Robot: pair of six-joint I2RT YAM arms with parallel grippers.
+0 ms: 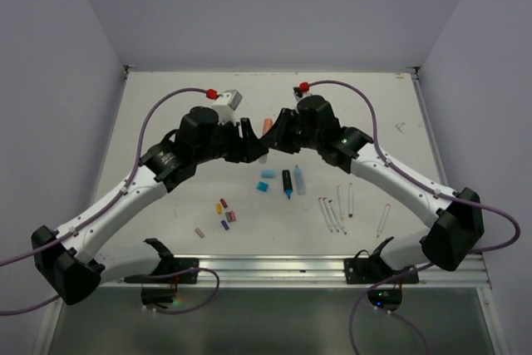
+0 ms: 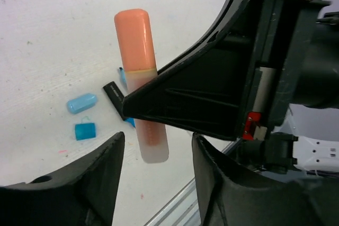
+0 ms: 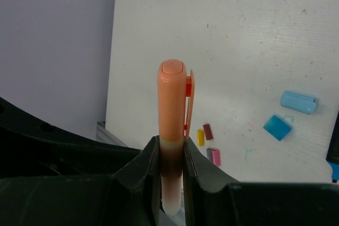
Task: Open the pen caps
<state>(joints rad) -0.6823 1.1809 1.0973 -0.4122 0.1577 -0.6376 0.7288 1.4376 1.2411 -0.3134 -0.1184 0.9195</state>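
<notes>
A white table [image 1: 266,239] lay spread before me, its top scuffed with faint specks and scratches; at twelve o'clock stood the back wall [image 1: 266,6], plain and pale lavender-grey; the left wall [image 1: 50,81] closed in at nine o'clock and the right wall [image 1: 490,56] at three, both the same shade, meeting the back one in clean corners; at six o'clock a ribbed metal rail [image 1: 274,268] edged the table; nearer still I saw a dark greenish surface [image 1: 274,322], floor or shelf I could not tell; the light fell soft and even, leaving only faint shadows.
</notes>
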